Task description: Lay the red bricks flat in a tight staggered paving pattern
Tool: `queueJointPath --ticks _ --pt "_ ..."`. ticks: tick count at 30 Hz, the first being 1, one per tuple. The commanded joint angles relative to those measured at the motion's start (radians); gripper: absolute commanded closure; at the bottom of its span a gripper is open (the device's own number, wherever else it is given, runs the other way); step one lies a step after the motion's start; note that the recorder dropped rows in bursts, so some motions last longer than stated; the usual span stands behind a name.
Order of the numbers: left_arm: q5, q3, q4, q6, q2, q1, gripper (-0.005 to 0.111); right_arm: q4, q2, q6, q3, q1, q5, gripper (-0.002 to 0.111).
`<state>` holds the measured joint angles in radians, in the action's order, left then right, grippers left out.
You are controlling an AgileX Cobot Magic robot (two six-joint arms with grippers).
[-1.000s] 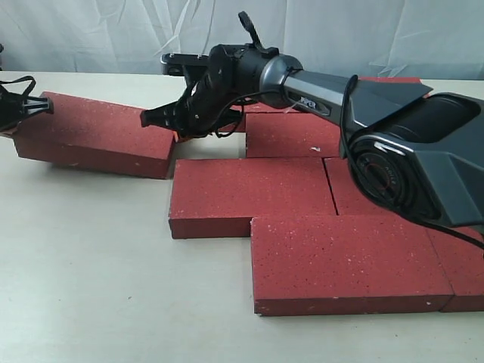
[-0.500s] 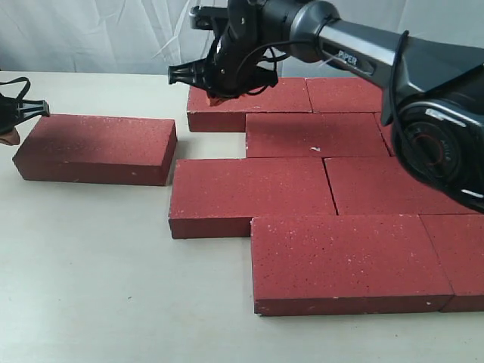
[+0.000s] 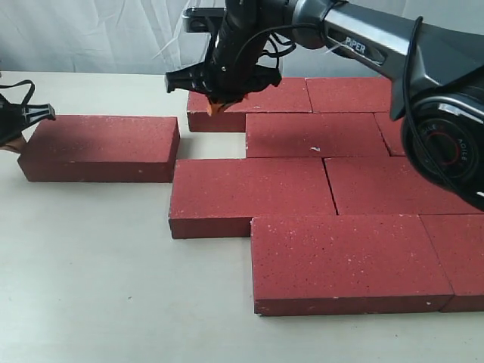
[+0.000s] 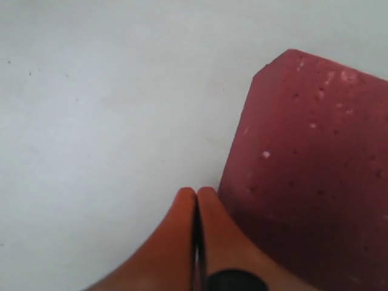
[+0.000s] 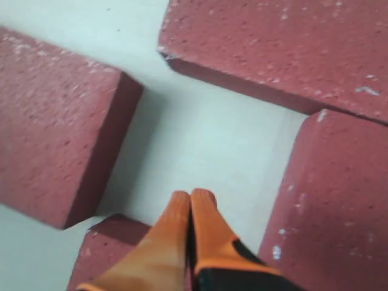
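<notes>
1. Pale table [image 3: 91,265], with a white cloth backdrop [image 3: 98,30] behind it.
2. Most bricks [image 3: 249,193] lie flat in staggered rows on the right half of the table, edges touching.
3. 1 loose brick [image 3: 98,147] lies flat and alone at the left. Its right end is just beside the pattern's near corner. Bare table separates it from the back row.
4. Left end effector [image 4: 196,197]: the orange fingers [image 4: 176,236] are pressed together and hold nothing. It sits low by the loose brick's outer end; I cannot tell whether it touches.
5. Right end effector [image 5: 191,200]: the fingers are pressed together and it is empty. It hovers above the gap between the loose brick and the back row.
6. Handling (judgement):
   - The bricks look dense, rigid and heavy, with a gritty matte face that will drag rather than glide.
   - Corners look prone to chipping, and 1 paved brick shows a pale nick.
   - A brick probably suits pushing better than pinching.
   - Best contact is low on an end face near its middle, so the brick slides straight and does not pivot.
   - A steadying touch on a long side should help seat it tight.
</notes>
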<state>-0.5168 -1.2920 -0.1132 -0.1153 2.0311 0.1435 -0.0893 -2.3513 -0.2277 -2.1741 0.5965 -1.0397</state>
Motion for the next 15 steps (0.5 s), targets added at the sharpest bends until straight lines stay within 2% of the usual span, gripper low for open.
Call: queueJointPath --ticks 1,9,15 --pt "-0.039 -0.002 -0.055 -0.003 0.044 0.004 0.107 -0.081 0.010 0.093 -0.003 0.036 -0.024 0.109" --pt "-0.029 -0.002 -0.195 0.166 0.051 0.004 0.107 -0.096 -0.005 0.123 -0.003 0.116 -0.001 0.109" --pt "0.000 -0.002 -0.205 0.226 0.051 0.004 0.107 -0.022 -0.012 0.068 -0.003 0.122 0.121 0.109"
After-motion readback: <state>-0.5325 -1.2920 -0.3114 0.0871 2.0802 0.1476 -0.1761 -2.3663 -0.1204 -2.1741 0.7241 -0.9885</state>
